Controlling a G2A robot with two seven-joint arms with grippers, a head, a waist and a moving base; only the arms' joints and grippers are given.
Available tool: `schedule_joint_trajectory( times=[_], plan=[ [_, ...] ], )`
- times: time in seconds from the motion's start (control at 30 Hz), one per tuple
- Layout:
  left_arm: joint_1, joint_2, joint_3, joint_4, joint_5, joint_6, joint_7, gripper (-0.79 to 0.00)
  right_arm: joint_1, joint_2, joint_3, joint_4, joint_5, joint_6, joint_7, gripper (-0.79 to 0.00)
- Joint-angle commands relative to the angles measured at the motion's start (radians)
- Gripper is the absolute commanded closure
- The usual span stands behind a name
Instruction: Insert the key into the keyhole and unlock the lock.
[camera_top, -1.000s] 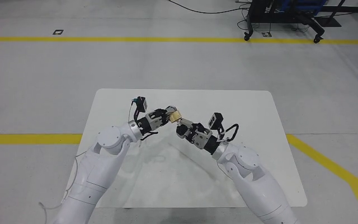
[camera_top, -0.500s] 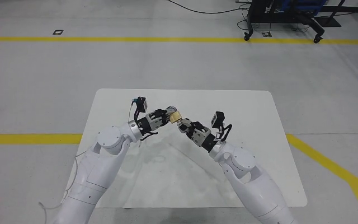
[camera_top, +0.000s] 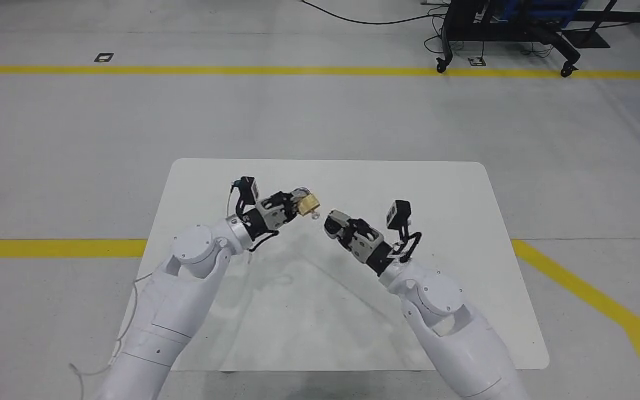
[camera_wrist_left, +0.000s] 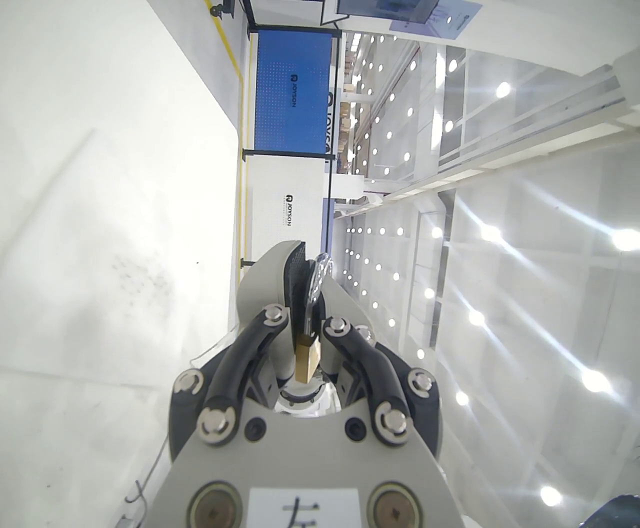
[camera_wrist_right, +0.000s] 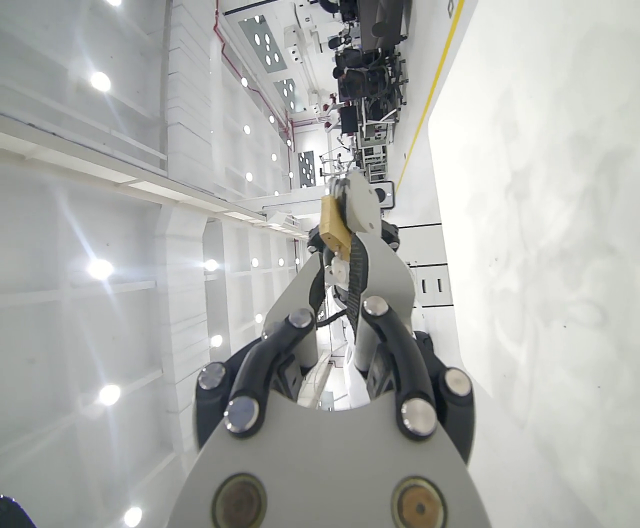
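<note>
Lock (camera_top: 311, 204) is held above the table (camera_top: 450, 200), its shackle clamped between the closed jaws of the left gripper (camera_wrist_left: 312, 267), forearm angled inward. Right gripper (camera_top: 330, 221) is poised opposite, near but apart; its jaws are partly open.

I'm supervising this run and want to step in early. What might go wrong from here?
1. The left gripper holds the small brass padlock in mid-air over the white table; a push on it could twist it in the jaws or knock it loose.
2. The right gripper sits apart from the padlock, and what looks like the small pale key is already in the keyhole, so the gripper may miss the key when it goes to turn it.
</note>
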Motion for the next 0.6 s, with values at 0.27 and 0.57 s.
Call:
schedule_joint_trajectory(
  times=[0.27,0.57],
  plan=[
    [-0.018,-0.010,0.001,0.044,-0.204,0.232,-0.043,0.000,0.007,-0.007,-0.064,-0.006,-0.210,-0.147,-0.050,0.000],
    [-0.023,-0.012,0.001,0.053,-0.268,0.274,-0.071,0.000,0.068,-0.029,-0.129,0.059,-0.347,-0.119,-0.194,0.000]
  ],
)
